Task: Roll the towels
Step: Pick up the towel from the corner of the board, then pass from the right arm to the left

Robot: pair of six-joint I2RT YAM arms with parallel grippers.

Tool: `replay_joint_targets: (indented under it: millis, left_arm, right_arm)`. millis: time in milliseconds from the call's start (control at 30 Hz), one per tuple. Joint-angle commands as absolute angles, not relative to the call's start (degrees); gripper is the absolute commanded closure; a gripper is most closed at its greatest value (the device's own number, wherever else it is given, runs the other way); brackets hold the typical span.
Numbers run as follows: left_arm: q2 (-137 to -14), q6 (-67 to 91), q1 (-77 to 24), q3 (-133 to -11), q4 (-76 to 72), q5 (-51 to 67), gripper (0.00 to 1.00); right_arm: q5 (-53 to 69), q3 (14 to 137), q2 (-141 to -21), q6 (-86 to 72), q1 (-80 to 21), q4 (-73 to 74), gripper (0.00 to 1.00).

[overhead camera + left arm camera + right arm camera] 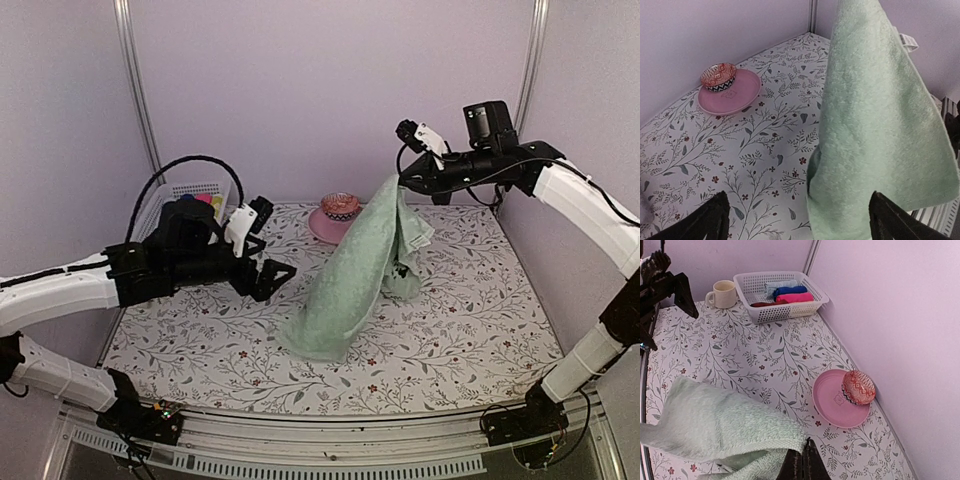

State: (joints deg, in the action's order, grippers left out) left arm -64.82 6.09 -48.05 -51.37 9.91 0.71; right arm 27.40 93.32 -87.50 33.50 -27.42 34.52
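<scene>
The left claw (pixel 270 245) hangs spread wide and empty above the surface (pixel 200 340), while the green towel (pixel 350 280) dangles unrolled, lower end in the air, pinched in the clenched right claw (pixel 400 181), so rolling looks not yet begun.

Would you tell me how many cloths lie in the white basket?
5 in the white basket: pale blue nearest the left wall, then dark blue, then pink, yellow, dark red toward the table's middle. More may lie hidden.

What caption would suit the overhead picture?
Right gripper holds a green towel up by its top, lower end above the table cover; open left gripper hovers beside it.
</scene>
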Motion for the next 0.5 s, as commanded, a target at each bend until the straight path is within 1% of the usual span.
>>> replay_joint_targets:
  millis: [0, 167, 300, 467]
  left_arm:
    - [-73.15, 6.6, -53.43, -53.23, 6.1, -6.47, 0.03]
    - [-82.82, 4.84, -58.95, -55.74, 4.5, -9.5, 0.03]
    - [-91.35, 2.3, -63.91, -59.99, 3.4, -10.5, 0.03]
    - [-104.52, -1.08, -69.05, -69.55, 3.39, -12.09, 0.03]
  right_arm:
    - [15.86, 89.41, -92.24, 30.68, -26.13, 35.73, 0.98]
    - [4.73, 84.39, -99.33, 29.87, -23.47, 37.95, 0.97]
    - [1.6, 81.92, -103.59, 29.86, -21.47, 37.88, 0.98]
    - [-0.99, 81.73, -107.09, 29.4, -20.7, 37.24, 0.97]
